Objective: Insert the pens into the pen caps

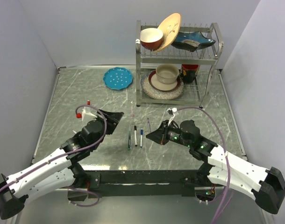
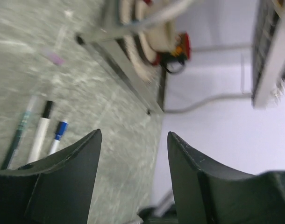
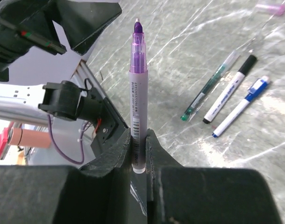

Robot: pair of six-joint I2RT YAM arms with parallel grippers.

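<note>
My right gripper is shut on a purple pen and holds it tip outward above the table; in the top view the gripper and the pen are right of the lying pens. A green pen, a black-ended white pen and a blue-ended white pen lie side by side; they also show in the right wrist view as green, black and blue. A small purple cap lies beyond them. My left gripper is open and empty, left of the pens.
A metal dish rack with bowls and plates stands at the back right. A teal plate lies at the back. A small red piece sits on the left arm.
</note>
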